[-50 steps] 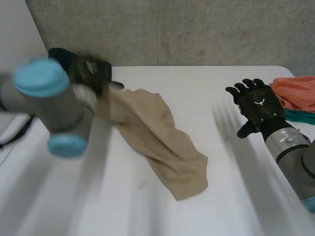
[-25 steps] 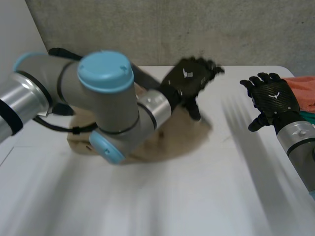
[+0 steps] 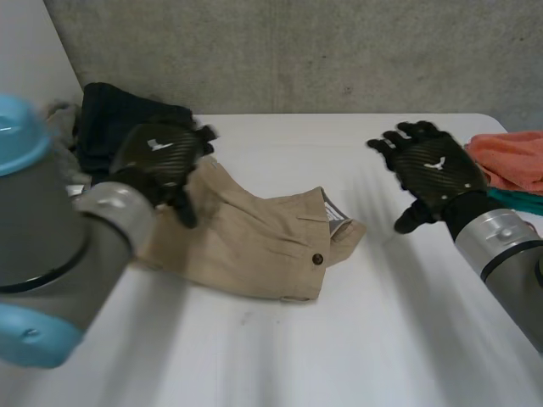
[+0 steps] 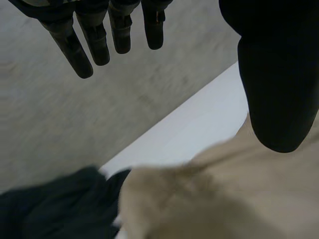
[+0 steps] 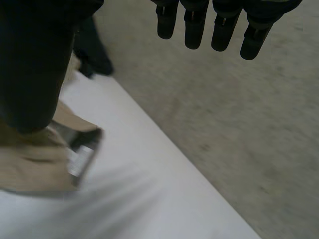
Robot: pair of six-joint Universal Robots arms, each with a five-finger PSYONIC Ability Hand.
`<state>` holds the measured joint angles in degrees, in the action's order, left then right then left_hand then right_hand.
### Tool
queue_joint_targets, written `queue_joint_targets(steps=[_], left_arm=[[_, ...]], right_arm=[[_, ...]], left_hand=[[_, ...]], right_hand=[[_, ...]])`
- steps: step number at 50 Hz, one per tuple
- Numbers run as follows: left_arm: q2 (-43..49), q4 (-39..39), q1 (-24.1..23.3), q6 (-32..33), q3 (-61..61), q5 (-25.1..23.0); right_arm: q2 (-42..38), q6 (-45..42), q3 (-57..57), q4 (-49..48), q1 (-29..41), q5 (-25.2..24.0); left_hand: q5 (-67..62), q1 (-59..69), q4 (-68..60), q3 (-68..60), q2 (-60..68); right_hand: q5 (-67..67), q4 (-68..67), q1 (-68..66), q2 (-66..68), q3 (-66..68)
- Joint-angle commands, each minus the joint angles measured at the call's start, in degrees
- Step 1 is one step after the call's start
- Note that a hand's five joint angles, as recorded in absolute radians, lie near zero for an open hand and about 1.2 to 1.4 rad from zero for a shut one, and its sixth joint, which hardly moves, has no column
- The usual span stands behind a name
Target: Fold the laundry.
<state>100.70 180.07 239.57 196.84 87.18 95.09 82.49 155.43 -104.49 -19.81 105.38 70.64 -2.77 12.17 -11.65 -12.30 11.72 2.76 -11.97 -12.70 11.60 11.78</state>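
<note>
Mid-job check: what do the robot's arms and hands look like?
The left hand and right hand are black, with carbon-weave backs and a small white mark each. Silver cuffs join them to thick grey tubular arms; the left arm shows light-blue caps.

We log the left hand (image 3: pixel 161 157) as black, with a glossy carbon-weave back plate bearing a small white emblem (image 3: pixel 157 144). The right hand (image 3: pixel 437 174) has the same weave and mark. We see black, segmented fingers (image 4: pixel 84 47) with rounded tips, and a broad, smooth thumb (image 4: pixel 276 84). A brushed silver wrist cuff (image 3: pixel 502 239) joins the right hand to its arm. The left arm (image 3: pixel 51 246) is a thick grey tube with a round light-blue cap (image 3: pixel 15 127).
</note>
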Motion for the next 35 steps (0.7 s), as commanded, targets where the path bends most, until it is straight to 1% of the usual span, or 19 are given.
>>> queue_joint_targets(steps=[1, 2, 4, 5, 8, 9, 11, 12, 14, 16, 18, 19, 22, 25, 26, 27, 28, 32, 35], left_arm=[[-4.55, -0.25, 11.26, 4.25, 10.19, -4.11], [-4.38, -0.25, 13.88, 5.82, 11.68, -5.86], [-3.94, -0.16, 16.44, 7.50, 13.01, -7.72], [-3.15, 0.19, 19.41, 8.73, 14.06, -9.90], [-0.95, 0.19, 23.47, 10.67, 14.60, -13.16], [0.88, 0.28, 25.58, 11.72, 14.42, -15.61], [2.74, 0.28, 27.17, 12.25, 13.98, -18.17], [4.75, 0.36, 28.14, 12.69, 13.29, -21.14], [7.13, 0.36, 28.93, 13.13, 12.40, -23.80], [10.55, 0.10, 29.46, 13.05, 10.48, -26.87], [12.67, 0.01, 29.46, 12.96, 9.07, -28.11], [14.59, -0.07, 29.29, 12.87, 7.67, -28.38], [16.98, -0.16, 28.50, 12.70, 5.73, -27.94], [19.09, -0.16, 26.92, 12.17, 3.53, -28.03], [19.35, -0.25, 25.96, 11.82, 2.57, -28.03], [19.36, -0.34, 25.51, 11.64, 2.12, -28.03], [19.18, -0.51, 24.99, 11.47, 1.77, -27.77], [14.19, -1.74, 22.53, 9.19, 1.24, -26.36], [4.62, -3.24, 20.77, 5.15, 1.15, -24.25]], right_arm=[[0.92, 0.92, 4.29, 15.40, 7.02, -0.24], [-0.30, 2.49, 5.51, 18.38, 9.47, 0.20], [-1.80, 3.82, 6.40, 20.33, 11.59, 1.08], [-3.55, 5.31, 7.28, 21.47, 13.78, 2.47], [-6.46, 7.07, 8.68, 21.31, 16.95, 5.64], [-8.64, 7.86, 9.82, 20.87, 18.97, 8.35], [-11.02, 8.40, 11.06, 19.99, 21.09, 11.26], [-13.39, 8.48, 12.54, 18.68, 23.10, 14.15], [-15.95, 8.40, 14.04, 17.18, 24.69, 17.24], [-19.80, 8.66, 16.41, 15.34, 26.45, 21.54], [-22.19, 8.66, 17.74, 14.28, 27.16, 23.92], [-24.37, 8.75, 18.70, 13.41, 27.77, 25.67], [-27.46, 8.92, 20.11, 11.73, 28.30, 27.45], [-30.19, 8.75, 21.26, 8.22, 28.30, 28.94], [-30.63, 8.75, 21.26, 6.04, 28.13, 29.73], [-30.55, 8.75, 21.26, 4.88, 28.04, 30.17], [-30.29, 8.84, 21.08, 4.09, 27.87, 30.52], [-25.12, 9.10, 19.15, 1.88, 25.41, 32.37], [-16.77, 9.01, 17.39, 1.97, 21.72, 31.06]], left_hand=[[2.77, -2.17, 1.65, 2.30, -1.72], [2.77, -2.17, 1.65, 2.30, -1.72], [2.77, -2.17, 1.65, 2.30, -1.72], [2.77, -2.17, 1.65, 2.30, -1.72], [1.73, -1.12, 0.60, 1.25, -0.68], [0.72, -0.12, -0.41, 0.24, 0.33], [0.55, 0.06, -0.58, 0.07, 0.50], [0.38, 0.23, -0.75, -0.10, 0.67], [0.21, 0.40, -0.92, -0.27, 0.84], [-2.13, 2.73, -3.26, -2.61, 3.18], [-3.48, 4.09, -4.61, -3.96, 4.53], [-5.82, 6.43, -6.95, -6.30, 6.87], [-11.21, 11.82, -12.34, -11.69, 12.26], [-27.83, 28.43, -28.96, -28.31, 28.88], [-49.03, 49.64, -50.16, -49.51, 50.08], [-61.57, 62.17, -62.70, -62.05, 62.62], [-67.17, 67.78, -68.30, -67.65, 68.22], [-67.23, 67.83, -68.35, -67.70, 68.28], [-67.23, 67.83, -68.35, -67.70, 68.28]], right_hand=[[2.11, -2.90, -2.17, 3.28, 3.09], [2.79, -3.58, -2.85, 3.95, 3.76], [2.96, -3.75, -3.02, 4.12, 3.94], [2.96, -3.75, -3.02, 4.13, 3.94], [3.30, -4.09, -3.36, 4.46, 4.27], [3.96, -4.76, -4.02, 5.13, 4.94], [3.97, -4.76, -4.03, 5.13, 4.95], [4.14, -4.93, -4.20, 5.30, 5.11], [4.30, -5.10, -4.37, 5.47, 5.28], [5.31, -6.10, -5.37, 6.47, 6.28], [7.99, -8.79, -8.05, 9.16, 8.97], [10.84, -11.63, -10.90, 12.00, 11.81], [14.89, -15.68, -14.95, 16.05, 15.87], [33.00, -33.80, -33.07, 34.17, 33.98], [54.55, -55.35, -54.61, 55.72, 55.53], [66.42, -67.22, -66.49, 67.59, 67.40], [67.23, -68.03, -67.29, 68.40, 68.21], [67.24, -68.03, -67.30, 68.40, 68.22], [67.24, -68.03, -67.30, 68.40, 68.22]])
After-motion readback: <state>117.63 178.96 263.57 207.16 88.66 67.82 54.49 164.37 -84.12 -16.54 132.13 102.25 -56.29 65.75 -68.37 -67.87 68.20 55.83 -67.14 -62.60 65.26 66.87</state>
